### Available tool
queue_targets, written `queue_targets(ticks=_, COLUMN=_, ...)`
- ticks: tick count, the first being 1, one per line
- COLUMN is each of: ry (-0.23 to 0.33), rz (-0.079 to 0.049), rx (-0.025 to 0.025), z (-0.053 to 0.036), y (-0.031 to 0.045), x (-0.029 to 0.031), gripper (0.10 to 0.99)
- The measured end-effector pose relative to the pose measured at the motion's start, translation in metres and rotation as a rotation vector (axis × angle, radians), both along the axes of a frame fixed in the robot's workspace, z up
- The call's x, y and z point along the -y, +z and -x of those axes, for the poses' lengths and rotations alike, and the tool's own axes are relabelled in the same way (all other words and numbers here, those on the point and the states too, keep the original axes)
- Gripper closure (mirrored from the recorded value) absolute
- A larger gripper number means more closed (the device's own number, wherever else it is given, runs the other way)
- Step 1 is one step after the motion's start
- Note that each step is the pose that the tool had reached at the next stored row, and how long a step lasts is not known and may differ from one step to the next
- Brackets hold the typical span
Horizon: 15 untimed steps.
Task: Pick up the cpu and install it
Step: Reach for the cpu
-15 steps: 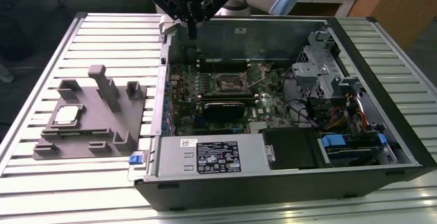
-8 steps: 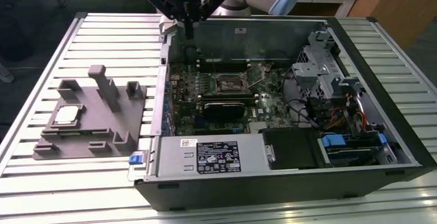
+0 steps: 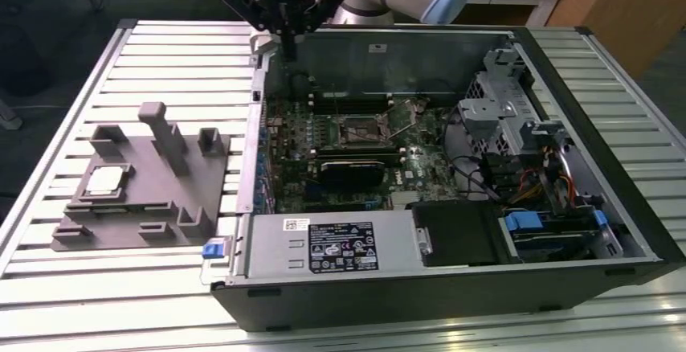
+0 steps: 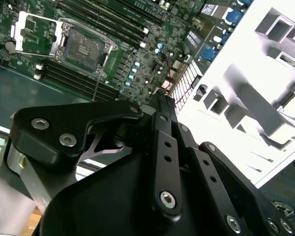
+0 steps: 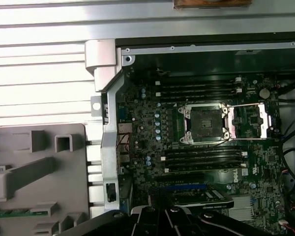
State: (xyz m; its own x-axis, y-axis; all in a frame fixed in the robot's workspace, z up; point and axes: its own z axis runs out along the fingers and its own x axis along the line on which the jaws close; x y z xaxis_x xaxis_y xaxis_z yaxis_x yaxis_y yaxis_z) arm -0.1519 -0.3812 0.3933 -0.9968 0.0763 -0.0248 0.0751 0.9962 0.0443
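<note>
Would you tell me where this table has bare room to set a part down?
The slatted table is bare beyond the gray fixture, up to the far edge, and in front of it at the near corner on the exterior view's left. The strip between fixture and computer case is narrow. Inside the case it is crowded: motherboard, drive cage, cables.

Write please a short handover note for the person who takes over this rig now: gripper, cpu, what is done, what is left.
Gripper: shut, empty, high above the computer case, near its wall on the exterior view's left.
Cpu: lying in the gray fixture, outside the case, on the exterior view's left.
Socket: open and empty on the motherboard.
Done: nothing that shows.
Left: cpu not yet picked up, not yet installed.
</note>
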Motion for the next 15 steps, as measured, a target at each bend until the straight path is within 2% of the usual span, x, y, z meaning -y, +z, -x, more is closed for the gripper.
queue_targets(ticks=15, ry=0.000, rz=0.000, rx=0.0000, z=0.0193, y=-0.0001, x=0.0000, gripper=0.980)
